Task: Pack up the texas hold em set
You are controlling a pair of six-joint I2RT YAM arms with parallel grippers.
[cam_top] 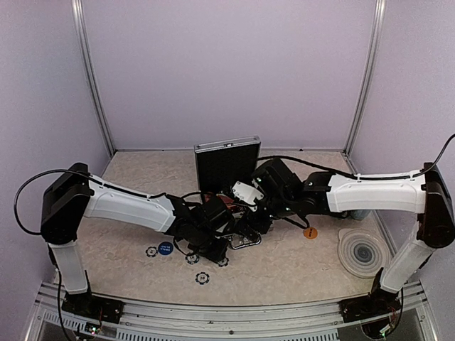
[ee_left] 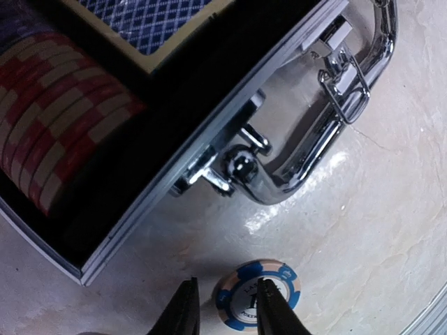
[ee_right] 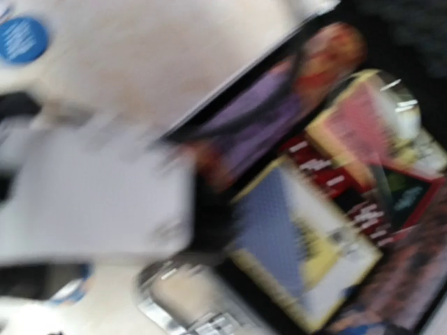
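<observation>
**Gathering loose chips beside the open case**

The left gripper [ee_left: 223, 312] is hanging low over the pale marbled tabletop [ee_left: 391, 230]. Its dark fingers [ee_left: 183, 310] are standing a little apart. A blue-and-white round poker chip [ee_left: 246, 296] is lying flat under them, partly in the gap and partly behind the right-hand finger. Whether the pads are touching it I cannot tell, and nothing is being lifted.

Just beyond the chip, the small ribbed silver aluminium case [ee_left: 209, 136] is lying open with its chrome carry handle [ee_left: 328, 132] facing the gripper. Inside, a row of red-and-white chips [ee_left: 63, 125] is sitting beside a blue-backed card deck [ee_left: 147, 21].

The right gripper [cam_top: 250, 226] is hovering over the case interior with its jaws spread wide. Its own view is too blurred to show anything between them.

From above, the lid [cam_top: 227, 162] is standing upright. Several dark chips [cam_top: 202, 278] and a blue round button [cam_top: 165, 248] are lying on the table near the left arm, and an orange round button [cam_top: 310, 232] is lying near the right.

The step in hand looks like collecting stray chips, and the packing seems partly done. The next move probably calls for centring the fingers on the chip, pinching it by its edges, and carrying it over the near wall into the chip slot. A flat chip on a smooth surface may slip.
</observation>
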